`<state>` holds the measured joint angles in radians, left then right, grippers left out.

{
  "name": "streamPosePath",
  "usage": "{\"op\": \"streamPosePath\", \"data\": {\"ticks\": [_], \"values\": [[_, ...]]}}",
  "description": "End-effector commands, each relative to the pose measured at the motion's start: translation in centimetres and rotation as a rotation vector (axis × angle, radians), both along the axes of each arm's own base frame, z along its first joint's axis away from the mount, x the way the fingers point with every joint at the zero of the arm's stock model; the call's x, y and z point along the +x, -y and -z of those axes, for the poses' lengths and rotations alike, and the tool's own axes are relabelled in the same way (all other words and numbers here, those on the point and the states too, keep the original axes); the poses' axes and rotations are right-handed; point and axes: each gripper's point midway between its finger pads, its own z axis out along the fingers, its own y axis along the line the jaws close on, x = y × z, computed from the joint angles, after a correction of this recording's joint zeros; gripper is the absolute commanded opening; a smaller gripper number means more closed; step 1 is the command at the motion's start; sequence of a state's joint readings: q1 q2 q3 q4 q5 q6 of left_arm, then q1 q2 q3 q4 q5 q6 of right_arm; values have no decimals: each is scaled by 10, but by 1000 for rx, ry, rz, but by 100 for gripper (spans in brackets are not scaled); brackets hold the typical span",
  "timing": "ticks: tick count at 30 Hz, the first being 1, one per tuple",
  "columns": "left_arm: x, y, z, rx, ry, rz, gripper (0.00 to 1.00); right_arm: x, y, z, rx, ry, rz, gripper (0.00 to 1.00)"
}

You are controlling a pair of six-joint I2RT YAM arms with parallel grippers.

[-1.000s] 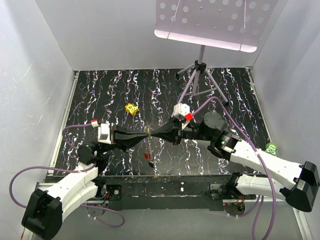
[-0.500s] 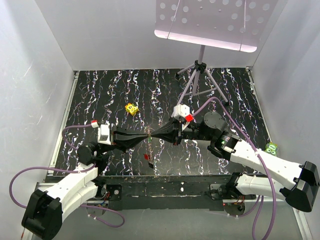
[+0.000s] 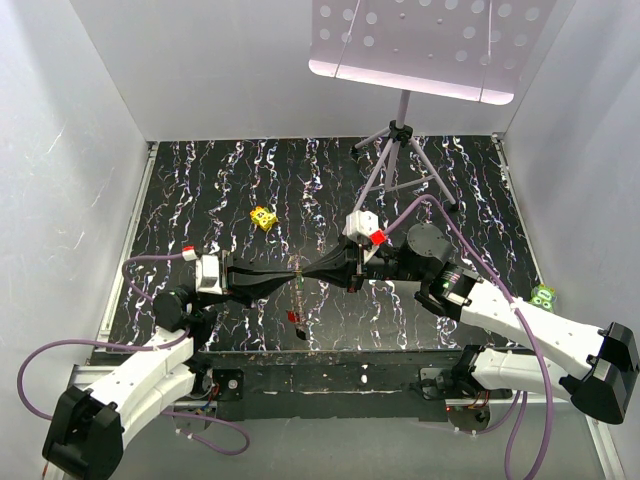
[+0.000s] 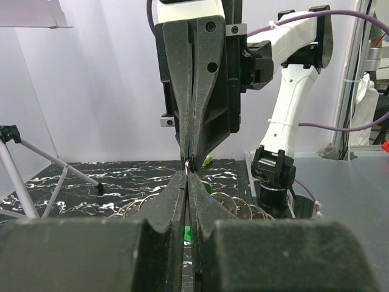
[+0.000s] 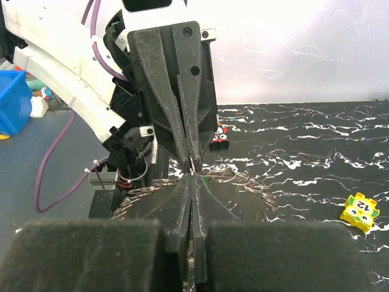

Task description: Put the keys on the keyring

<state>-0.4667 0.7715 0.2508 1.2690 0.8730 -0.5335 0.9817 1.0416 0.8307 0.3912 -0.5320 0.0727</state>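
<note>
My left gripper [image 3: 296,268] and right gripper [image 3: 305,267] meet tip to tip above the middle of the table. In the right wrist view the left gripper's fingertips [image 5: 189,157] are shut on a thin silvery loop, the keyring [image 5: 193,162]. My right gripper [image 5: 193,177] is shut, with a green key head [image 5: 205,179] sticking out beside its tips; it also shows in the left wrist view [image 4: 208,161]. A red key [image 3: 294,317] hangs below the joined tips. Another green key [image 4: 187,232] shows under the left fingers [image 4: 173,201].
Several silvery wire rings [image 5: 152,182] lie in an arc below the fingertips. A yellow spotted block [image 3: 263,217] sits behind the grippers. A grey tripod stand [image 3: 400,150] with a white perforated plate stands at the back right. A green block [image 3: 544,295] lies at the right edge.
Both grippers, still tip to tip, have shifted slightly toward the near edge. The hanging keys moved with them.
</note>
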Motion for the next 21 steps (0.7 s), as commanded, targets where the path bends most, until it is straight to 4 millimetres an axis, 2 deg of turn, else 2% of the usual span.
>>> {"op": "streamPosePath", "data": {"ticks": [1, 21], "values": [[-5, 0, -6, 17, 59, 7, 0, 5, 2, -35, 80, 63, 23, 1], [-3, 0, -10, -6, 55, 6, 0, 6, 0, -34, 87, 56, 23, 1]]}}
